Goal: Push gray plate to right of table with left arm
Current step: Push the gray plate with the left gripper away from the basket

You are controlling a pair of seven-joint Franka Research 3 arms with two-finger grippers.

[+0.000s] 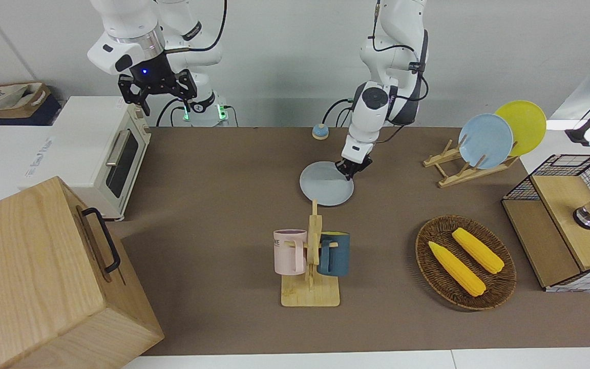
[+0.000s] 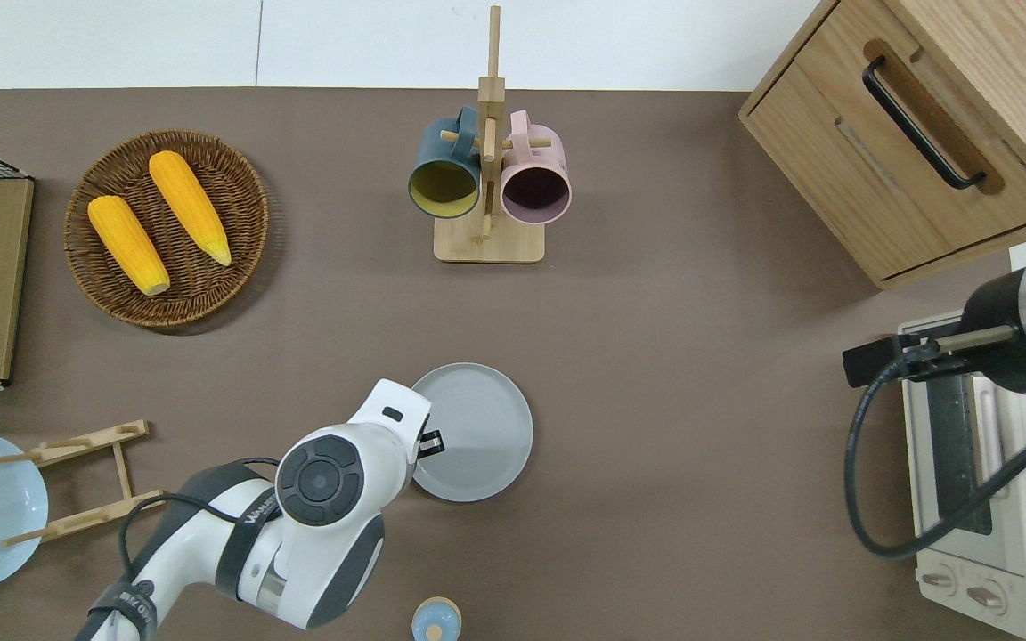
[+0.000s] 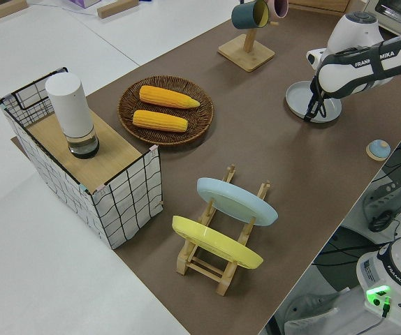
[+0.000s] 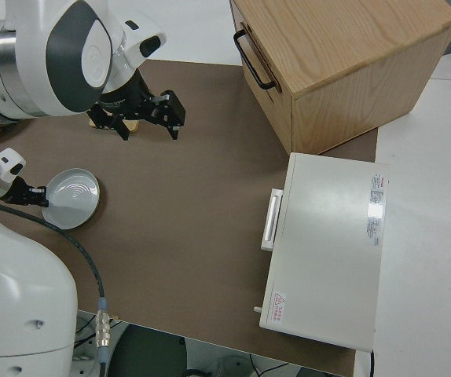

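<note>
The gray plate lies flat on the brown table, about midway along it and toward the robots' edge. My left gripper is lowered onto the plate. Its tip sits just inside the rim on the side toward the left arm's end, and the fingers look shut on the plate's rim. The right gripper is parked, fingers open.
A mug rack stands farther from the robots than the plate. A corn basket, a plate rack and a wire shelf fill the left arm's end. A toaster oven and wooden cabinet fill the right arm's end.
</note>
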